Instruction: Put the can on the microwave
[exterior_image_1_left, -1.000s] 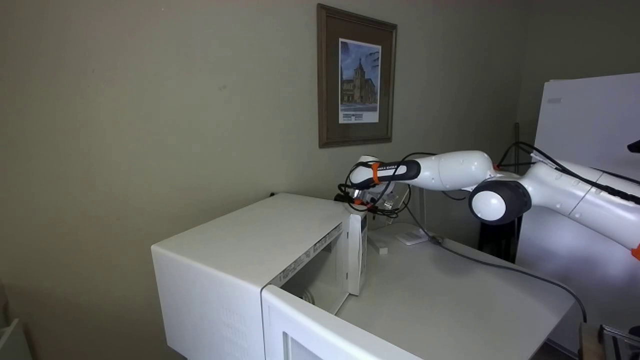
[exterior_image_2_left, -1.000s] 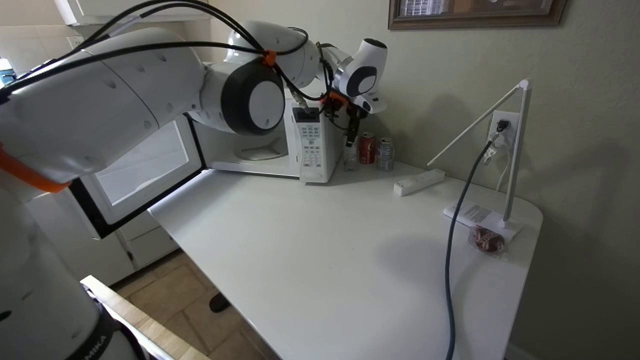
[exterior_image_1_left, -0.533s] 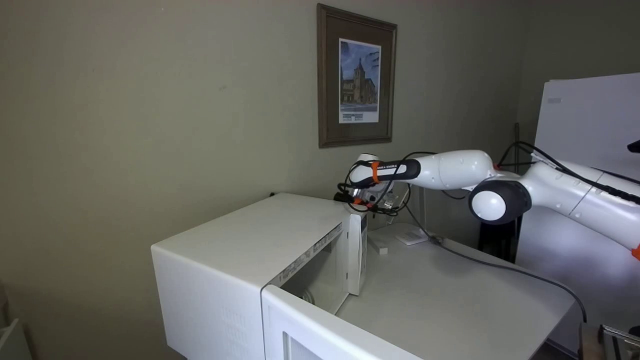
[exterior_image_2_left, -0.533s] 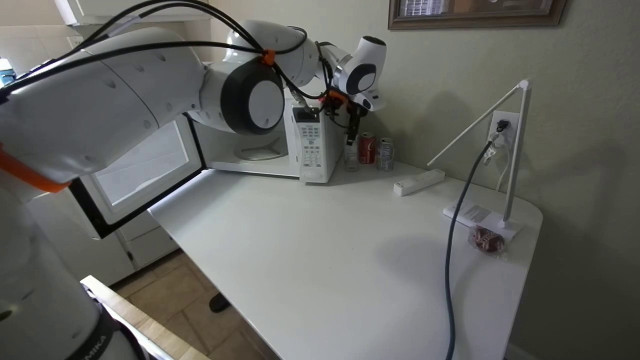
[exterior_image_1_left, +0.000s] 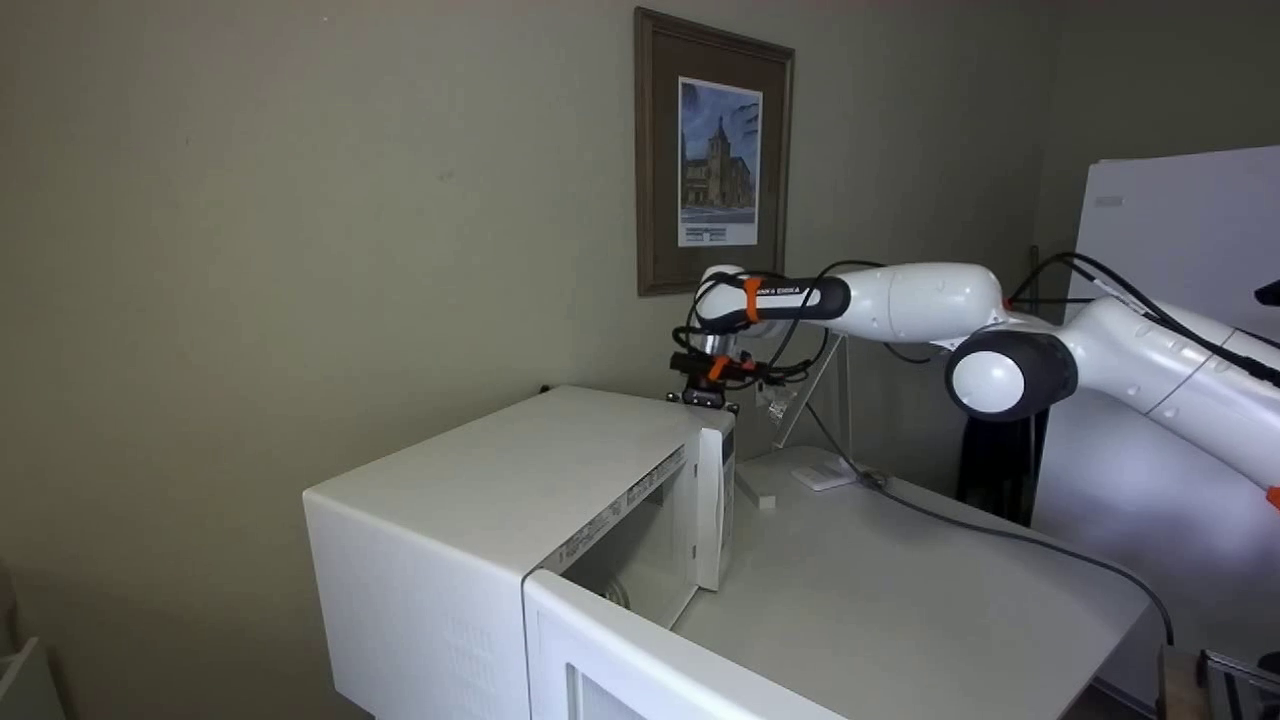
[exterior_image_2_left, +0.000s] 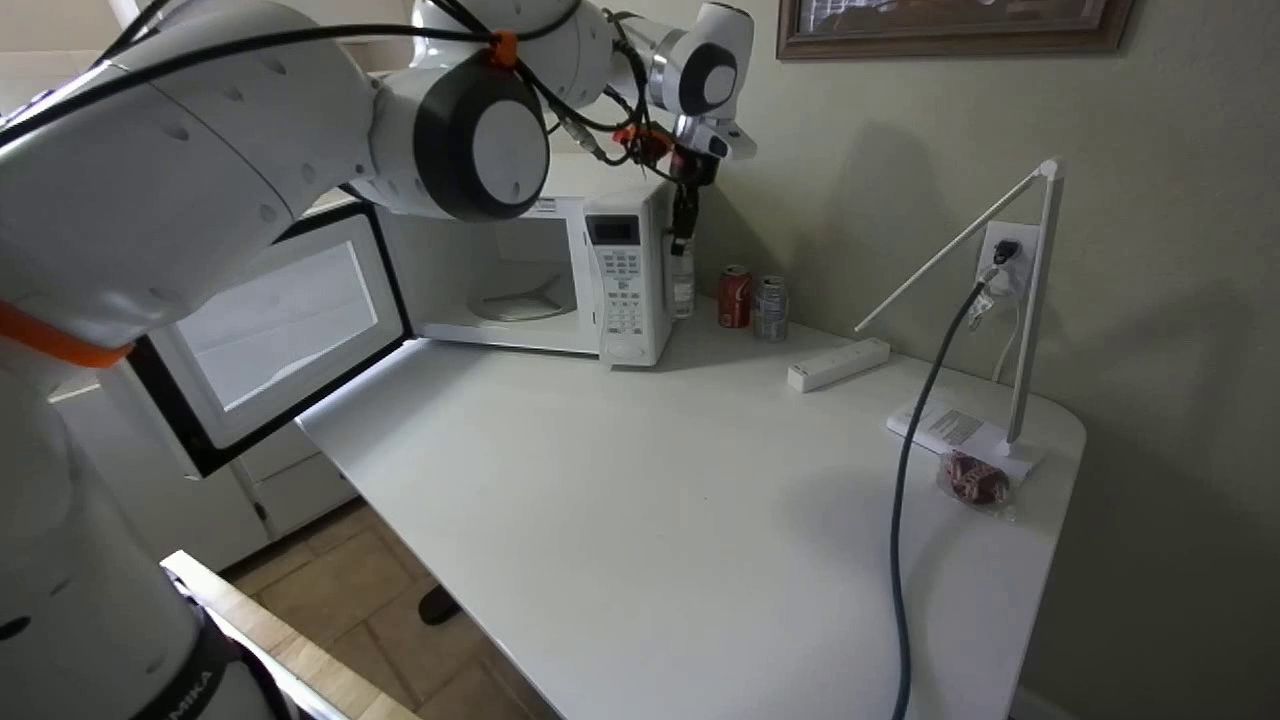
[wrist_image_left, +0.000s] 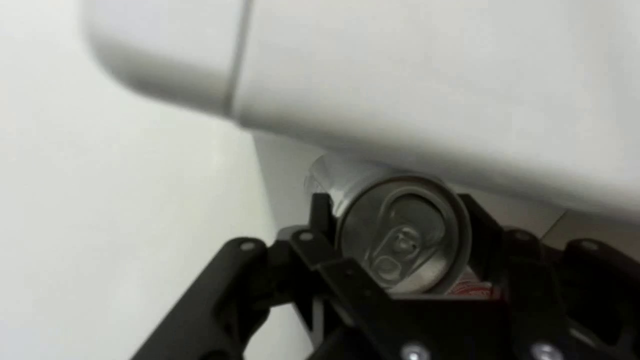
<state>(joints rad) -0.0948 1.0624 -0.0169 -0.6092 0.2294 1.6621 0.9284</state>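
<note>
Kitchen, microwave (exterior_image_1_left: 510, 480), cabinets (exterior_image_2_left: 205, 515), tiled floor (exterior_image_2_left: 345, 585), framed picture (exterior_image_1_left: 716, 160)

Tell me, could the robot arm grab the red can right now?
Probably not: its gripper looks shut on a silvery can, leaving no grip free for the red can.

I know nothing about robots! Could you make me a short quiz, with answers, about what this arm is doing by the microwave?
1. What does the gripper hold?
A) a white lamp
B) a silvery can
C) a power plug

2. True or false: the door of the microwave stands open.

3. Not counting the held one, how many cans can you see standing on the table?

Key:
1. B
2. True
3. Two: a red can and another silvery one.
</note>
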